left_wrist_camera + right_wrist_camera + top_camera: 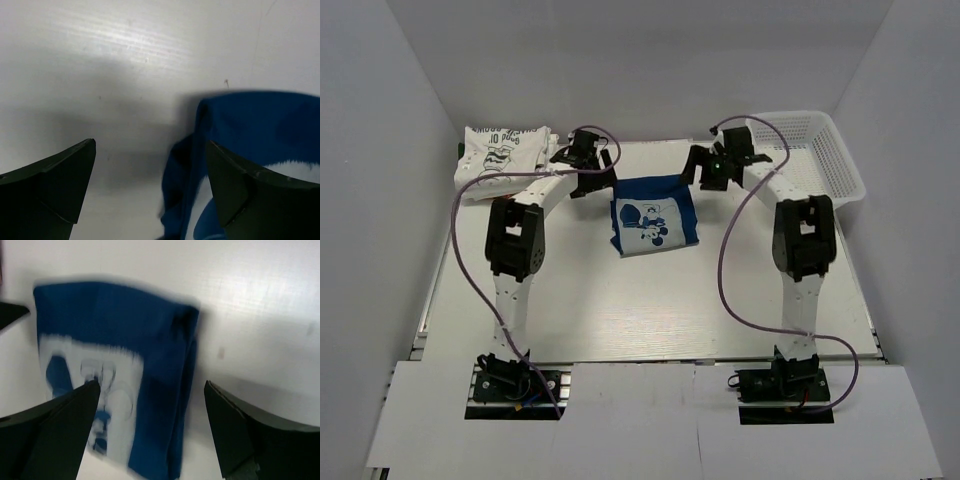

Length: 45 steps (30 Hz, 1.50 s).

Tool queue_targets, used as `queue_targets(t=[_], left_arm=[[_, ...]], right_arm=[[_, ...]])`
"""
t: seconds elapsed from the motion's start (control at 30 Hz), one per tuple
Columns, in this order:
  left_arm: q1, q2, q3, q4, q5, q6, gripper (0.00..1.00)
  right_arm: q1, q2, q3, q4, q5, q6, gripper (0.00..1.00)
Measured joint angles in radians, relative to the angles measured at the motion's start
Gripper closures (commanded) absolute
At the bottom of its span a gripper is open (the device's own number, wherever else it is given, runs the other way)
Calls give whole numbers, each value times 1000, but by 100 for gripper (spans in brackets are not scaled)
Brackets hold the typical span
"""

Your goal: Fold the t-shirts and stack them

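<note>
Left gripper [150, 145] and right gripper [151, 385] hung, jaws apart and empty, near the top corners of the folded blue t-shirt [653, 218] lying centre frame on the desk [620, 310]. Stacking well seemed to need both corners pinched evenly and the fold carried flat onto the white t-shirts [502, 155], upper left.

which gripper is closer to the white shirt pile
Left. The left gripper hangs just right of the white shirt pile; the right gripper is beyond the blue shirt, near the basket.
</note>
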Motion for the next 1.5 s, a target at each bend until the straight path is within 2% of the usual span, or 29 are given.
queue_targets(t=[0.13,0.2,0.27,0.4,0.63,0.8,1.07,1.2,1.3,1.5], left_arm=[[-9,-147,-201,39,76,-7,0],[-26,-208,-267,71,145,-11,0],[-42,-260,-322,126,223,-18,0],[-78,-332,-411,232,329,-40,0],[-107,-279,-437,320,423,-60,0],[-104,-185,-469,334,425,-61,0],[-98,-192,-463,327,410,-44,0],[-103,-197,-440,290,391,-19,0],[-103,-217,-440,265,377,6,0],[-103,-243,-416,183,306,53,0]], right_arm=[[17,-247,-323,50,-44,-6,10],[31,-334,-428,95,-87,0,10],[47,-397,-525,162,-140,16,10],[68,-423,-638,293,-222,62,10],[55,-328,-669,424,-258,119,10],[34,-267,-763,584,-259,174,10],[25,-272,-827,725,-272,217,10],[35,-355,-845,626,-224,172,10],[37,-483,-871,539,-193,131,10],[37,-675,-920,490,-175,65,10]])
